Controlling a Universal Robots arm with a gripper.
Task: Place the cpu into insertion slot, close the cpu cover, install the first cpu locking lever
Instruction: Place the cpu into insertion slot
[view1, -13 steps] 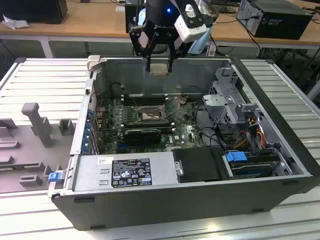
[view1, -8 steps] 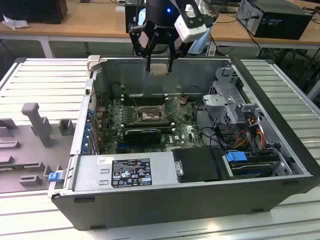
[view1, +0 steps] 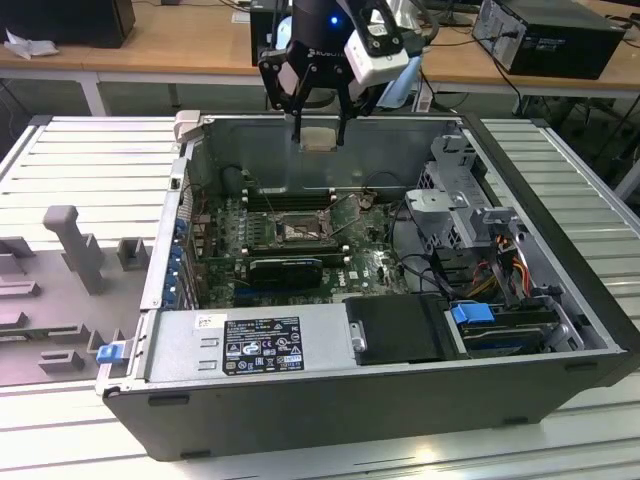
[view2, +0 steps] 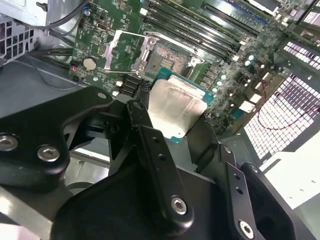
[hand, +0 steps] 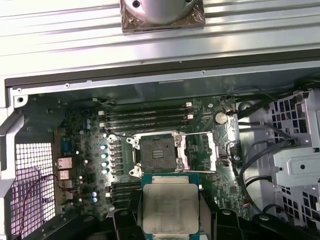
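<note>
Overhead, a slatted metal tabletop (view1: 80, 150) is seen carrying an open computer case (view1: 300, 400), which is laid on its side with its inside exposed. Grey fixtures (view1: 75, 250) are set on the tabletop toward the exterior view's left, right beside the case. A green motherboard (view1: 380, 265) is mounted on the floor of the case. It is flanked on the exterior view's right by a metal drive cage (view1: 470, 200) and a bundle of cables.

Above the far wall of the case the arm's black pincer (view1: 319, 140) is held, clear of the board and pointing downward. In both wrist views its fingers (view2: 145, 130) (hand: 131, 220) are seen pressed against two opposite edges of the cpu (view1: 319, 136). The chip is thus pinched between them and carried in the air with its pale metal top (view2: 175, 110) (hand: 170, 210) plainly shown.

A long black card (view1: 285, 268) is plugged into the board just beside the insertion slot (view1: 297, 231). On the slot's other side lie the long memory sticks (hand: 145, 116).

The insertion slot (hand: 159, 152) (view2: 167, 55) is shown bare, its dark square contact field uncovered. The cpu cover (hand: 183, 150) is folded back from it and lies next to the slot on its hinge side. Near the open cover a round coin cell (hand: 220, 118) is seated on the board.
</note>
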